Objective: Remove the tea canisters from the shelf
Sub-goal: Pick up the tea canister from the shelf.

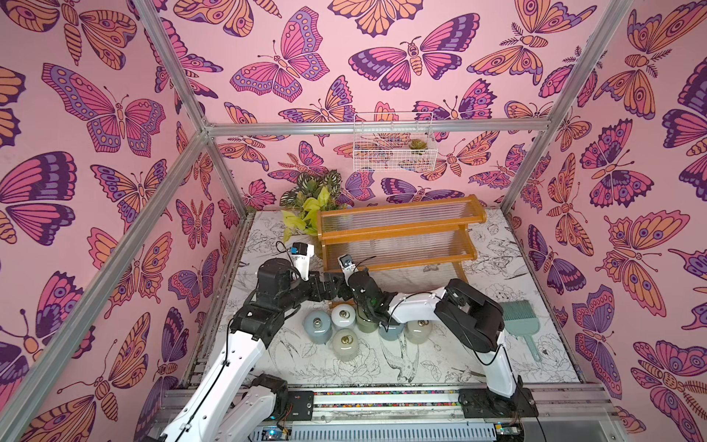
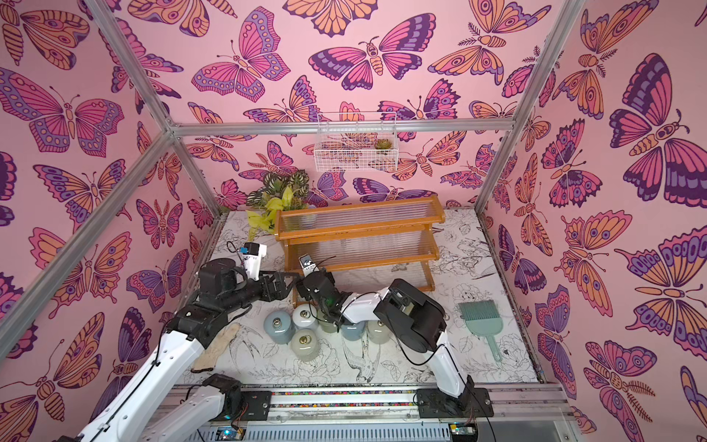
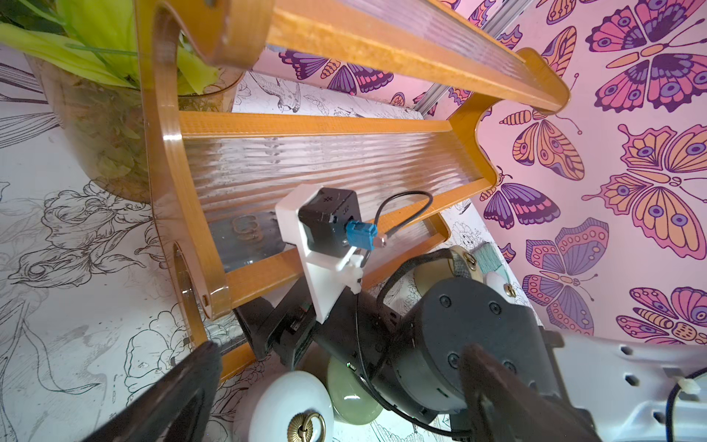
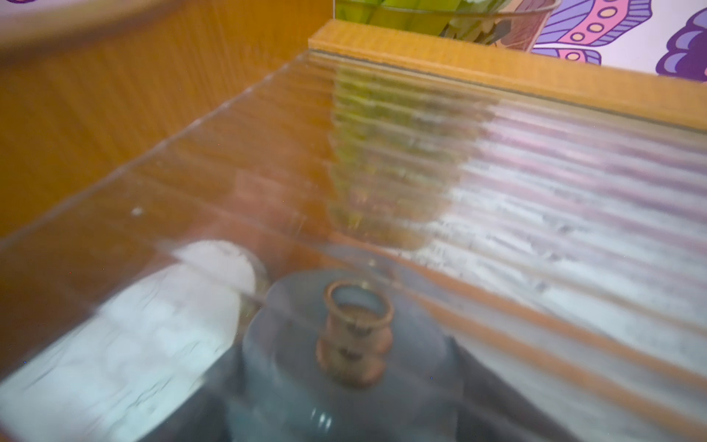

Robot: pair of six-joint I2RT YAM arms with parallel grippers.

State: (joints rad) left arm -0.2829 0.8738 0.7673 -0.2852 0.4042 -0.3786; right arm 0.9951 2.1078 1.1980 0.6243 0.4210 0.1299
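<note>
The shelf [image 1: 398, 225] [image 2: 359, 229] stands at the back of the table, and its upper tiers are bare. At its left end, low down, is a grey-blue tea canister [image 4: 287, 336] with a gold ring. Its ring also shows through the ribbed panel [image 3: 246, 225] in the left wrist view. My right gripper [image 4: 352, 356] is shut on it, a dark finger on each side. My left gripper [image 3: 344, 356] [image 1: 325, 287] hangs open just beside the right wrist, above a white canister [image 3: 290, 409] and a green one [image 3: 355, 394]. Several canisters [image 1: 347, 344] stand on the table in front.
A potted plant [image 1: 310, 206] sits behind the shelf's left end. A teal brush [image 1: 522, 317] lies at the right, by the right arm's elbow. A white wire basket [image 1: 394, 145] hangs on the back wall. A pale flat object [image 2: 218, 348] lies under the left arm.
</note>
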